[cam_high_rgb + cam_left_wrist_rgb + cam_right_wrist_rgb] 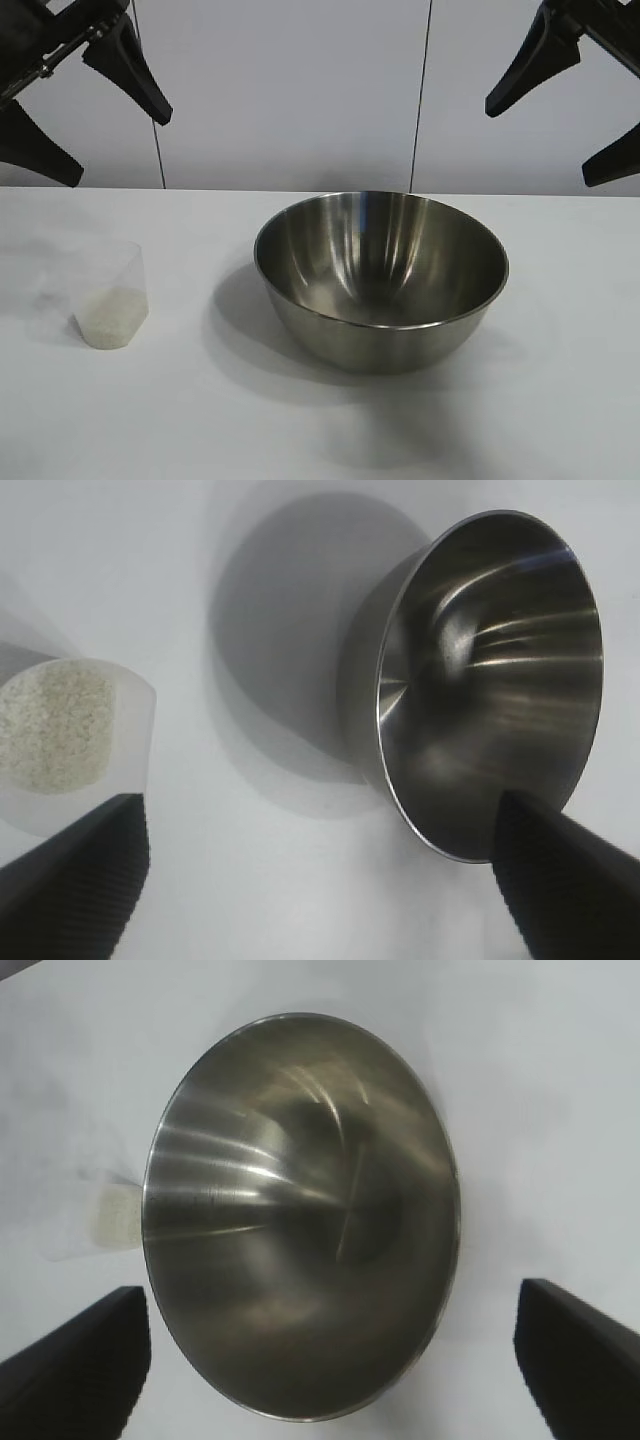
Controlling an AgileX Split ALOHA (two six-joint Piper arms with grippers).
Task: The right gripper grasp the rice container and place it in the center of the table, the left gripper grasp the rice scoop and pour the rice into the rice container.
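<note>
The rice container [381, 280], a large shiny steel bowl, stands empty on the white table [560, 400] a little right of the middle. It also shows in the left wrist view [490, 680] and the right wrist view [300, 1215]. The rice scoop [108, 294], a small clear plastic cup, stands at the table's left with the rice [110, 318] heaped in its bottom; the left wrist view shows the scoop [135, 730] and its rice [55, 725]. My left gripper [85, 110] hangs open and empty high at the upper left. My right gripper [565, 115] hangs open and empty high at the upper right.
A white panelled wall [300, 90] closes the back of the table. Bare tabletop lies between the scoop and the bowl and along the front edge.
</note>
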